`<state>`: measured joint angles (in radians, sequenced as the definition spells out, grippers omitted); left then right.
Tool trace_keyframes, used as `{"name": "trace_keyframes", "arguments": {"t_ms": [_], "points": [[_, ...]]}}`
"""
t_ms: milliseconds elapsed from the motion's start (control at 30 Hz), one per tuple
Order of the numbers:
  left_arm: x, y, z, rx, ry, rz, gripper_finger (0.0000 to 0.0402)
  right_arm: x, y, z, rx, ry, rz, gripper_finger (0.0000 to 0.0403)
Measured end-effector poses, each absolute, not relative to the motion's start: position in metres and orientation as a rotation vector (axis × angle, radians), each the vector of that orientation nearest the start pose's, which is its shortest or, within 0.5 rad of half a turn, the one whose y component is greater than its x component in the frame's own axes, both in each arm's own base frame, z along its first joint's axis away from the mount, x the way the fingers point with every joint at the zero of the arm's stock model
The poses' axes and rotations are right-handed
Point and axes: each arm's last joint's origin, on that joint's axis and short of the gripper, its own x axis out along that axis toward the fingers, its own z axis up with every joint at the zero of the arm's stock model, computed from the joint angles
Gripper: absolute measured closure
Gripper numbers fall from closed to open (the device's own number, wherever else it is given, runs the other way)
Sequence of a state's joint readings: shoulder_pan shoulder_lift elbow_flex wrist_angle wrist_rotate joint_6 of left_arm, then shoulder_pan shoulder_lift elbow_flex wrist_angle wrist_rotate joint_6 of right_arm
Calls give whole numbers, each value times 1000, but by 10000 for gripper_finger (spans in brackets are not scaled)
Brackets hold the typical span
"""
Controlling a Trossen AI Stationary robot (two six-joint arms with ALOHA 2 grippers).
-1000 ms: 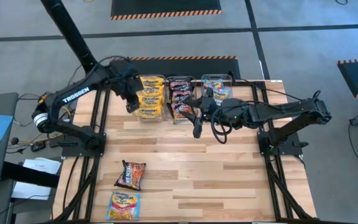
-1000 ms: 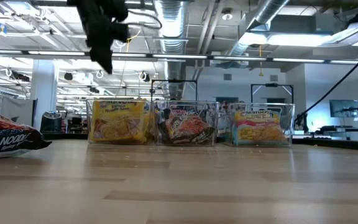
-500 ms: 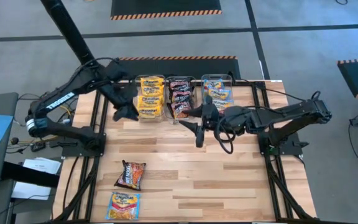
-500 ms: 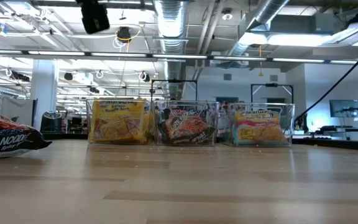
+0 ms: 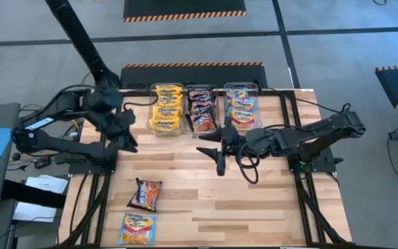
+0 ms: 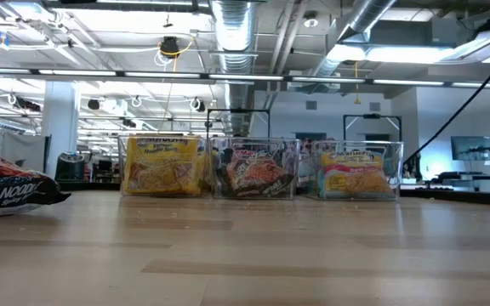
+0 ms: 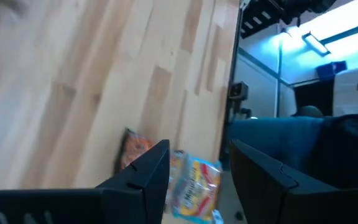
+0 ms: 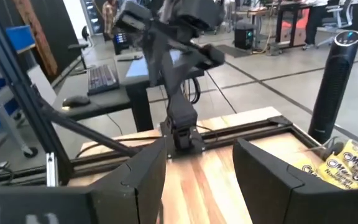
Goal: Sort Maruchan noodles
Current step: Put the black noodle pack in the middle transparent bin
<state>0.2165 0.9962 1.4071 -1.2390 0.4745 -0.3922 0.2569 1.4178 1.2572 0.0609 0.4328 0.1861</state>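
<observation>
While both grippers gape — two packets lie unsorted.

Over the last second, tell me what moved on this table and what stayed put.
The left tool swung away from the yellow bin toward the table's left edge, nearer the two loose packets. The right tool drew back from the bins toward the table's middle. Both are open and empty; nothing was picked up or dropped. The three bins and all packets lie as before.

Three clear plastic bins stand side by side at the wooden table's far edge; a black fan stands beyond.
</observation>
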Motion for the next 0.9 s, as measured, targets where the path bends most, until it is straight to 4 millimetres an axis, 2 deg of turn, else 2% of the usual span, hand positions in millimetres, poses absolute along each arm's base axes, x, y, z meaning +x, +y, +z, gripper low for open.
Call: {"name": "trace_keyframes", "arguments": {"t_ms": [167,400,600,900], "points": [[128,4,411,-759,869,-79,250,321,71,371,142,91,-175,194],[121,-5,401,-861,1064,-34,250,321,69,372,140,86,-177,194],[127,-14,390,-922,1261,43,250,321,69,372,140,86,-177,194],[144,-29,380,-937,1319,295,250,321,69,372,140,87,-174,194]]}}
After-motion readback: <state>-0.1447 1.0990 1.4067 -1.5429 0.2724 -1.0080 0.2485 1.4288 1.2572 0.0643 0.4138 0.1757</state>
